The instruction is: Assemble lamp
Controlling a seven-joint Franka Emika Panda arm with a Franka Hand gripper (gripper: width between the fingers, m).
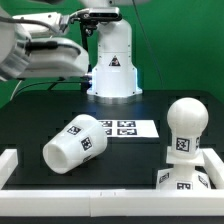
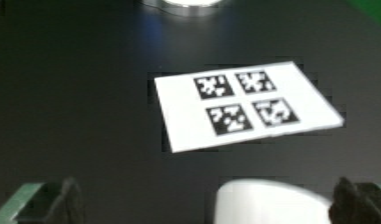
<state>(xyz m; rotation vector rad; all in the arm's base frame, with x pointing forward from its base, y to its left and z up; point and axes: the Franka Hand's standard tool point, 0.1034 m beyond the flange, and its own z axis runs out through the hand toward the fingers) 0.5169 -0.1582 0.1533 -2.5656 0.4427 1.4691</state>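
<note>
Our hand hangs wide open, gripping nothing. The danger here: the lamp shade lies on its side on the counter, so an off-centre pinch could send it rolling. It sits below the hand, nearer one finger. Beyond lies the marker board. Off to the right, the bulb stands on the base.

Shade lies before the marker board
</note>
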